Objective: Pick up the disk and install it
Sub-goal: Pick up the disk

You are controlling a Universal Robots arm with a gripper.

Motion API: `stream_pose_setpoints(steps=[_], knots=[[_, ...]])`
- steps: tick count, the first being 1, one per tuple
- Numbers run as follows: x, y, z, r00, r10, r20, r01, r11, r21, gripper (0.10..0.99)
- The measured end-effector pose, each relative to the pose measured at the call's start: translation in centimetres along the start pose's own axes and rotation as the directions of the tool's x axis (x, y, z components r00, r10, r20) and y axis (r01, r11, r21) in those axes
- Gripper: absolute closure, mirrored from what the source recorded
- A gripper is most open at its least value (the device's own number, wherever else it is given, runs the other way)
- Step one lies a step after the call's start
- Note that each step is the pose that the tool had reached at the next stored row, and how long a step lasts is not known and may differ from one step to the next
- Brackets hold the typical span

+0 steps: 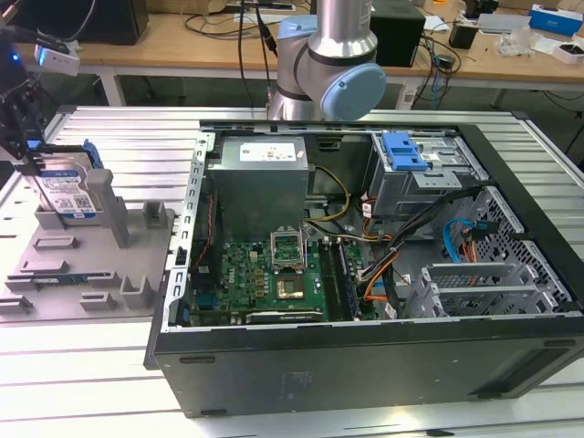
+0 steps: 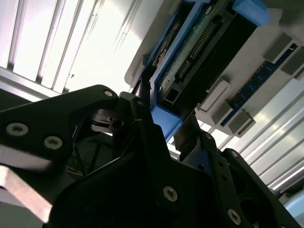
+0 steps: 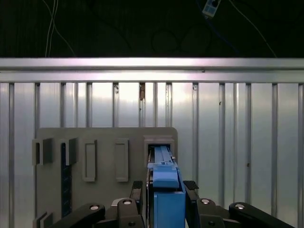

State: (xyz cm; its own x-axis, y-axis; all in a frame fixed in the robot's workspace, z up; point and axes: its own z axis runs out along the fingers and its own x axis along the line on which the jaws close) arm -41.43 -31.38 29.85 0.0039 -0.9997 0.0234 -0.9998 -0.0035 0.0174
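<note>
Ribbed metal counter [image 1: 119, 128] runs under everything. On the exterior view's left, the disk [image 1: 71, 190] stands on edge in a grey holder [image 1: 64, 260], its blue carrier edge up where I can reach it. My jaws straddle that edge, close on both sides; whether they press it I cannot tell. Rightward, the open computer case [image 1: 365, 365] lies on its side, bays exposed.

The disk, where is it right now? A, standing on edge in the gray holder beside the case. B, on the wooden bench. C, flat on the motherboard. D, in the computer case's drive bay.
A: the disk stands upright in a slot of the gray holder, outside the open computer case, with the gripper right at it.
</note>
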Motion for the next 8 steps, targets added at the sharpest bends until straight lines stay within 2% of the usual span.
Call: stream_pose_setpoints(steps=[8], knots=[[0.02, -0.04, 0.03, 1.0, 0.002, 0.0002, -0.002, 1.0, 0.0, 0.631]])
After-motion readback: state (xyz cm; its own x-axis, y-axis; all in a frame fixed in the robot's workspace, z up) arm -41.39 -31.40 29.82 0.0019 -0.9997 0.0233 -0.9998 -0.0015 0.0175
